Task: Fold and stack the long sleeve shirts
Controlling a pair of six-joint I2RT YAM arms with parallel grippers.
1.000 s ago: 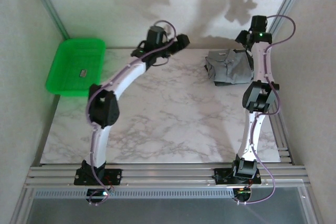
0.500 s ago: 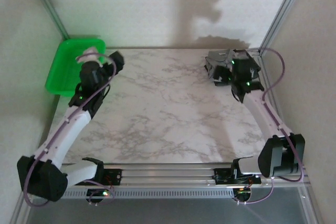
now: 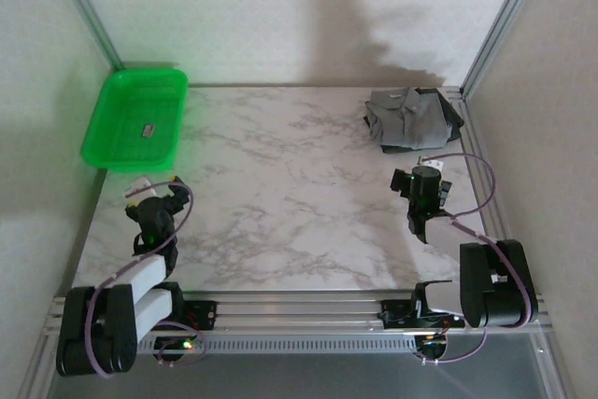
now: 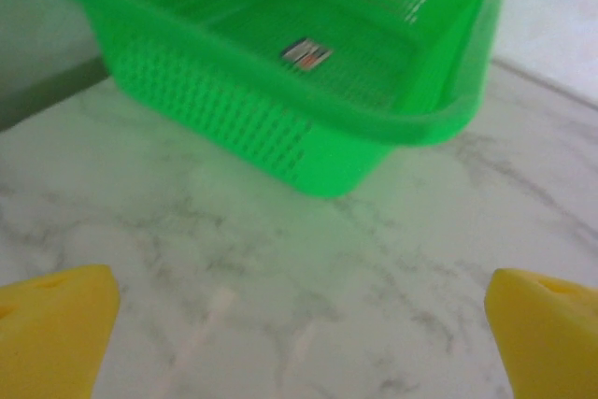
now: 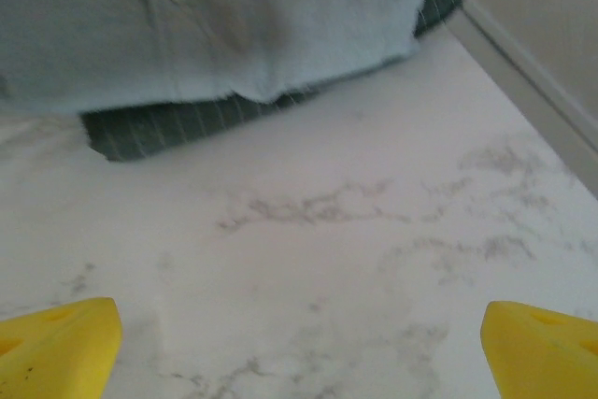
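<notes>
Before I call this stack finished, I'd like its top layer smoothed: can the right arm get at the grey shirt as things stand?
Probably yes. The open right gripper faces the grey shirt, which lies atop the dark shirt, and just bare table lies between gripper and cloth.

The table [image 3: 299, 193] is showing a smooth, marble-patterned top with a faint sheen. At its far left corner the tray [image 4: 234, 109] is looking like glossy green plastic with fine mesh walls. At its far right corner the grey shirt [image 5: 234, 16], soft matt cloth, is lying on the dark shirt [image 5: 177, 123], whose cloth is showing thin stripes.
</notes>
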